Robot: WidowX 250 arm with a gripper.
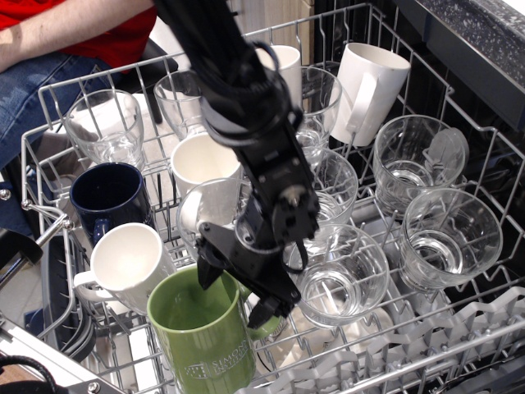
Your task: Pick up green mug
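Note:
The green mug point(201, 341) stands upright at the front of the dishwasher rack point(344, 373), with white lettering on its side. Its handle points right and is mostly hidden behind my gripper. My black gripper point(234, 294) is open and hangs over the mug's back right rim. One fingertip point(205, 271) sits at the rim's far edge, above the mug's opening. The other fingertip point(264, 312) is down on the right, by the handle. Whether the fingers touch the mug I cannot tell.
A white mug point(127, 263) and a dark navy mug point(111, 195) stand left of the green mug. Clear glasses point(340, 275) fill the rack to the right and behind. More white mugs point(371, 86) stand at the back. A person point(57, 49) sits at the upper left.

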